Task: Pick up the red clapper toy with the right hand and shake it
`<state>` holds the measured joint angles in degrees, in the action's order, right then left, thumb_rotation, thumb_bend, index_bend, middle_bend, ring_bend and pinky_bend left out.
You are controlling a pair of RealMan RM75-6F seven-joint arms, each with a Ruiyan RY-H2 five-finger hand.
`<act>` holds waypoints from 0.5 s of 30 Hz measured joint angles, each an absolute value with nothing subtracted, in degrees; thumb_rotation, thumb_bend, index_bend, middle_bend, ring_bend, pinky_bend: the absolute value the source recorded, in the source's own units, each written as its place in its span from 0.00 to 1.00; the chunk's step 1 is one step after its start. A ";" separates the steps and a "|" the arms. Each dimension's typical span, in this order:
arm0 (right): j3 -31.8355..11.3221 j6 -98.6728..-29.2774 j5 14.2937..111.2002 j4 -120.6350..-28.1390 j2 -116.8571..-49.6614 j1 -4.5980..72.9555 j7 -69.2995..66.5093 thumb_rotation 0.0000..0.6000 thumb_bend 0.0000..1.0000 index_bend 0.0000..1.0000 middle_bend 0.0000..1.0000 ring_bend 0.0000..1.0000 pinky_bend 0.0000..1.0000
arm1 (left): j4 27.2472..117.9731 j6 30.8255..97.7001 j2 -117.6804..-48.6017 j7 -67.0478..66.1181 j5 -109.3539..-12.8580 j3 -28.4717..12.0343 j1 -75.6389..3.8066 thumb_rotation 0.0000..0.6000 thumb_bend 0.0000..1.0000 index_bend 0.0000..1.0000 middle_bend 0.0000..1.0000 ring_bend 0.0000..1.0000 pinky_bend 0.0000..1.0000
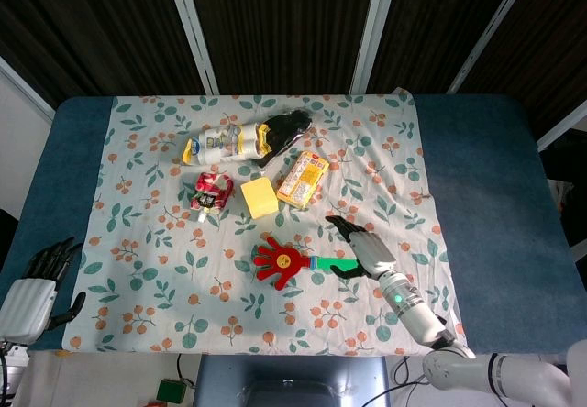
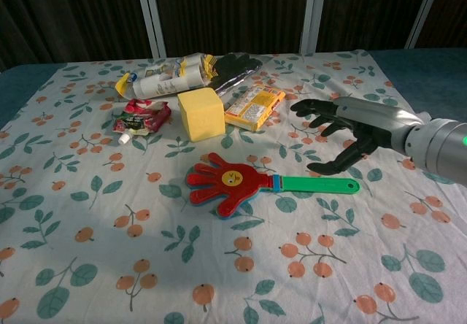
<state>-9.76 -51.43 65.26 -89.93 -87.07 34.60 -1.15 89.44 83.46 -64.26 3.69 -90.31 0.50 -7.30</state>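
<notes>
Red plastic clapper toy [image 2: 228,185] lying flat on the floral tablecloth [image 2: 102,265], toward the near edge and right of the cloth's middle. The toy is shaped as a flat open palm with a yellow smiley disc at its centre; at least one more palm-shaped leaf, blue at its edge, shows under the red one. A blue collar joins the head to a green handle [image 2: 321,185], which points toward the right edge.

Right hand [image 2: 343,130] holds nothing: its fingers are spread wide and it hangs above the cloth just beyond the far side of the handle, with the thumb reaching down toward the handle. Whether the thumb tip touches the handle cannot be told. Left hand [image 1: 37,283] rests off the cloth at the near left corner of the table, fingers apart and empty.

Risks, as judged from this arrangement: the handle is thin and lies flush on soft cloth, so fingers closing from above may pinch fabric along with it, or slide over it and push the toy toward the near edge. A grip taken at the handle's outer tip would leave the heavier head free to swing and could let the toy slip out during shaking. A yellow block [image 2: 201,114], a snack box [image 2: 255,106] and a red pouch [image 2: 142,116] lie toward the far edge, well apart from the toy.
</notes>
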 measured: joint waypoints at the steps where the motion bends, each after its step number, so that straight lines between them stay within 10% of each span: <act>1: -9.51 -51.92 66.05 -91.12 -85.63 34.15 -1.27 1.00 0.32 0.00 0.01 0.01 0.17 | 89.42 83.52 -64.27 3.65 -90.33 0.47 -7.29 1.00 0.41 0.00 0.00 0.00 0.11; 15: 0.06 -84.79 86.23 -99.28 -69.92 14.39 4.57 1.00 0.27 0.00 0.00 0.00 0.00 | 88.11 86.13 -65.19 3.36 -92.46 0.38 -6.92 1.00 0.41 0.00 0.00 0.00 0.08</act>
<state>0.06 -84.79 86.23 -99.28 -69.92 14.39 4.57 88.11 86.13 -65.19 3.36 -92.46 0.38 -6.92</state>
